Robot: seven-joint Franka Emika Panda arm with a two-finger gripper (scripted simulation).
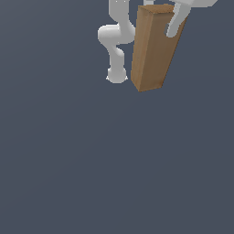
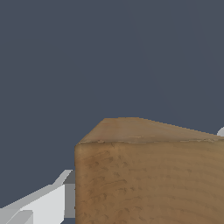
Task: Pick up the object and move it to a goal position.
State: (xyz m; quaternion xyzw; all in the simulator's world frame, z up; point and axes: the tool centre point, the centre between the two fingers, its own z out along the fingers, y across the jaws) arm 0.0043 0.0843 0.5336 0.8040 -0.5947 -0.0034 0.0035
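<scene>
The object [image 1: 153, 50] is a tall tan-brown wood-like block, seen near the top of the exterior view and tilted slightly. My white gripper [image 1: 157, 25] grips it near its upper end. One finger [image 1: 175, 25] lies across the block's face on the exterior view's right; the other is hidden behind the block. In the wrist view the block [image 2: 148, 175] fills the lower part, with one finger [image 2: 43, 203] against its side and a sliver of white [image 2: 221, 131] at the other side. The block appears to be off the floor.
The arm's white links and base [image 1: 116, 73] stand just to the exterior view's left of the block. A plain dark grey floor [image 1: 91, 160] lies all around.
</scene>
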